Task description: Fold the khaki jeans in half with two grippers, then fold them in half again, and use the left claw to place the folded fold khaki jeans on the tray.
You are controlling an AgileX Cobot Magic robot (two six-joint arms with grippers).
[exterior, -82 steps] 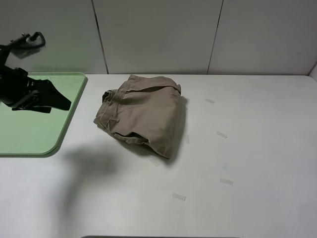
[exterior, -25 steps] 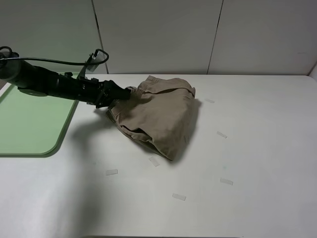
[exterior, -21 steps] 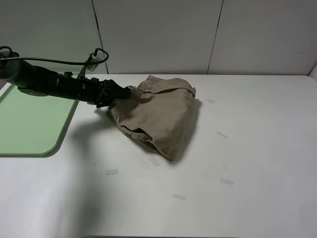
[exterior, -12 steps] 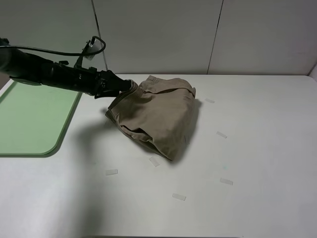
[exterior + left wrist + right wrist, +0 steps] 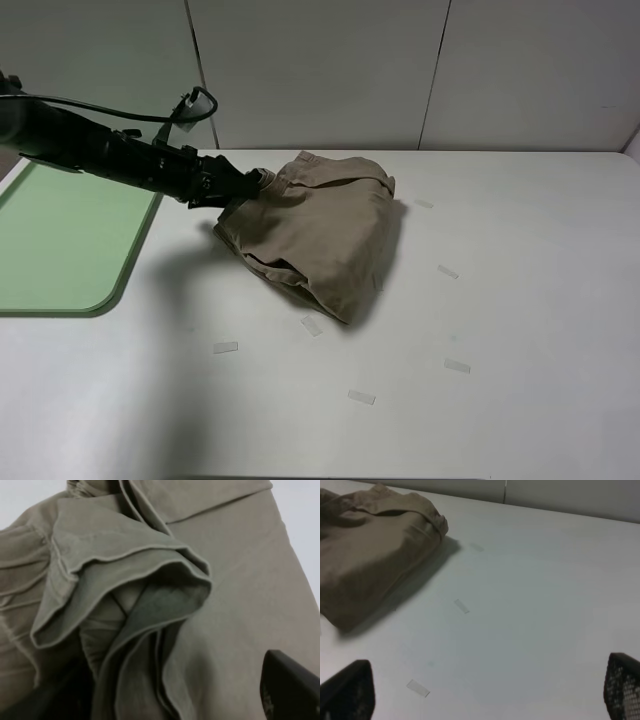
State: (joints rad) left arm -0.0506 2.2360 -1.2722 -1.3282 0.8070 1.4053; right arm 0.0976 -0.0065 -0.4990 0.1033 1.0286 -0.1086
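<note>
The khaki jeans (image 5: 315, 235) lie folded into a thick bundle at the table's middle left. My left gripper (image 5: 253, 182) reaches in low from the left and is closing on the bundle's near-left edge, by the gathered waistband. In the left wrist view the layered folds of the khaki jeans (image 5: 150, 605) fill the space between the two fingers of the left gripper (image 5: 165, 697). The pale green tray (image 5: 60, 240) lies at the far left, apart from the jeans. My right gripper (image 5: 487, 682) hovers open over bare table, with the khaki jeans (image 5: 370, 550) well away from it; it is outside the high view.
Small strips of clear tape (image 5: 361, 397) are scattered on the white table around the bundle, one (image 5: 226, 347) in front of it. A pale panelled wall (image 5: 320, 70) closes the back. The left arm (image 5: 110, 155) and its cable cross above the tray's far corner.
The left arm has come down at the bundle's left edge. The bundle stays where it was pushed, right of its first place.
</note>
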